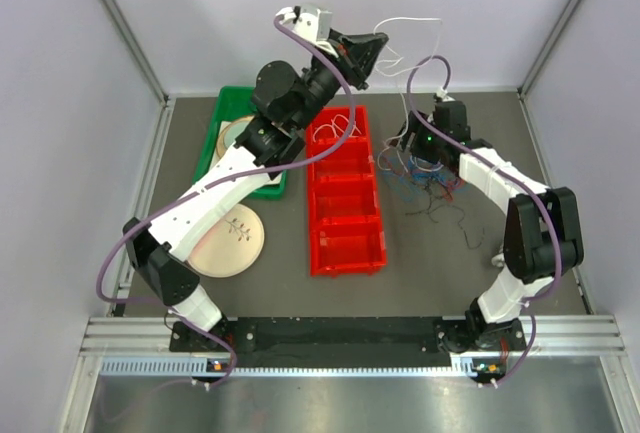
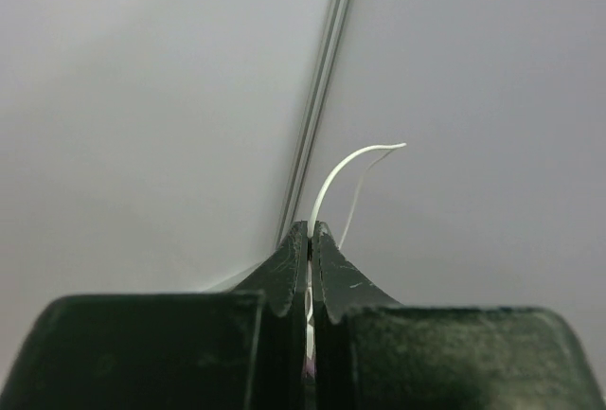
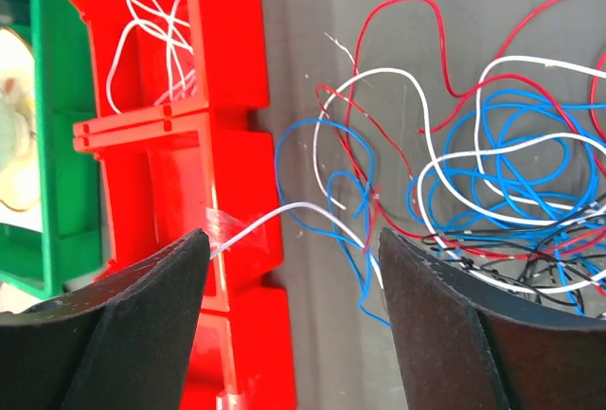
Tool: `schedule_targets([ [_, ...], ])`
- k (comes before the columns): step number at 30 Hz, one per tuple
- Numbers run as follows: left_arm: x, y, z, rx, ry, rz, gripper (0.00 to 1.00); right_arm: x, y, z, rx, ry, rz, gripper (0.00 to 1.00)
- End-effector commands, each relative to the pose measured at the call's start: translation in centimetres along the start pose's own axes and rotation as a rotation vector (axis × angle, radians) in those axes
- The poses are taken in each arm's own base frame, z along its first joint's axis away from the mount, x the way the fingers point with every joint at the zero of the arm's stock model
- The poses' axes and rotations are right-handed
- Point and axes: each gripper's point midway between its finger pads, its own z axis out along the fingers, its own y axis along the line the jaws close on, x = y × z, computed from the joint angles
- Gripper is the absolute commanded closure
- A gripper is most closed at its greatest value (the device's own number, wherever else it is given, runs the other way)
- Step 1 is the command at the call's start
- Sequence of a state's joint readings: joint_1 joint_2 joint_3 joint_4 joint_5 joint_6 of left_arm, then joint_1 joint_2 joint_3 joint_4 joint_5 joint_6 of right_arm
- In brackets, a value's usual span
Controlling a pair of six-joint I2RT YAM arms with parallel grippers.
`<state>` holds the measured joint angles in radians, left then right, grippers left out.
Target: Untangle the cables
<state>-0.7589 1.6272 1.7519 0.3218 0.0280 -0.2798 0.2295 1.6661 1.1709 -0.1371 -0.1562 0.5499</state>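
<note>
A tangle of thin red, blue, white and black cables (image 1: 430,178) lies on the grey table right of the red bin; it fills the right part of the right wrist view (image 3: 483,173). My left gripper (image 1: 372,53) is raised high near the back wall and is shut on a white cable (image 2: 336,178) that curves up out of its tips (image 2: 311,227). My right gripper (image 1: 415,143) is open just above the left edge of the tangle (image 3: 289,249), with a white strand passing between its fingers. Several white cables (image 3: 151,36) lie in the far compartment of the red bin.
A red divided bin (image 1: 345,193) stands mid-table. A green tray (image 1: 228,113) holding a plate is at the back left. A tan plate (image 1: 232,243) lies in front of it. Grey walls enclose the table on three sides.
</note>
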Motion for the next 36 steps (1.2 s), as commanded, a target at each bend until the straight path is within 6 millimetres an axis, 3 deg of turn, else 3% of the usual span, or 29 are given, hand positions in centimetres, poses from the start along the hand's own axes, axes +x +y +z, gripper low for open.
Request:
schedule_targets([
  [1, -6.5, -1.5, -1.0, 0.024, -0.154, 0.004, 1.00, -0.2, 0.8, -1.1, -0.031, -0.015, -0.071, 0.28],
  [7, -8.6, -2.1, -1.1, 0.036, -0.200, 0.008, 1.00, -0.3, 1.8, -1.0, -0.067, -0.010, -0.154, 0.28],
  [12, -11.3, -1.1, -1.3, -0.033, -0.287, 0.019, 1.00, -0.5, 2.6, -1.8, -0.083, -0.026, -0.141, 0.29],
  [18, -12.4, -0.1, -0.9, -0.093, -0.311, 0.108, 1.00, -0.8, 2.0, -3.3, -0.052, -0.093, -0.049, 0.18],
  [19, -11.3, 0.7, -0.3, -0.114, -0.281, 0.123, 1.00, -0.8, 1.9, -3.4, -0.045, -0.102, -0.037, 0.17],
  [22, -10.4, 2.5, 0.7, -0.156, -0.258, 0.133, 1.00, -0.4, 1.2, -3.5, -0.027, -0.118, -0.001, 0.19],
  [29, -9.0, 3.5, 0.9, -0.136, -0.231, 0.083, 1.00, 2.6, 0.4, -0.3, -0.015, -0.005, 0.027, 0.25],
  [36, -6.8, 6.7, 1.1, -0.182, -0.178, 0.104, 1.00, 2.7, 0.1, -0.8, 0.002, -0.018, 0.036, 0.29],
])
